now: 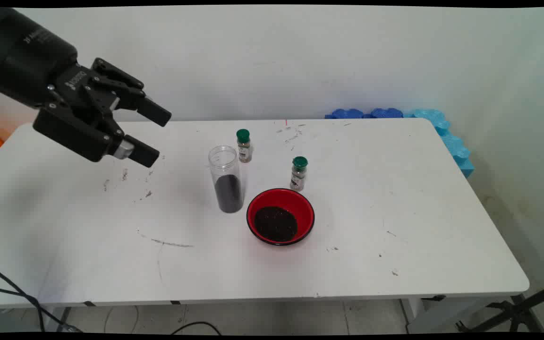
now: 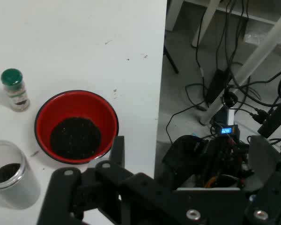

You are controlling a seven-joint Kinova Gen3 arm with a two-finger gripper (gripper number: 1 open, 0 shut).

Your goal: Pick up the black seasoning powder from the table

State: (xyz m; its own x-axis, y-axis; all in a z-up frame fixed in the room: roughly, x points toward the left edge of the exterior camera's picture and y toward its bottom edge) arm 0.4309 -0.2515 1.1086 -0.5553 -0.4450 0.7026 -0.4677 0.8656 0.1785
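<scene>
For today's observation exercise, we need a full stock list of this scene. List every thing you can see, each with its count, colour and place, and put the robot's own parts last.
Table: one, white, fills the middle of the main view.
Red bowl: one, red with a black rim, holding dark grains, near the table's middle.
Clear jar: one, transparent, open-topped, part filled with dark grains, upright just left of the bowl.
Spice bottles: two, green-capped, upright; one behind the jar, one behind the bowl.
Foam mats: blue, stacked behind the table's far right corner.
Cables: black, on the floor beside the table.
Gripper: one, black, open, raised over the table's left side, holding nothing.
</scene>
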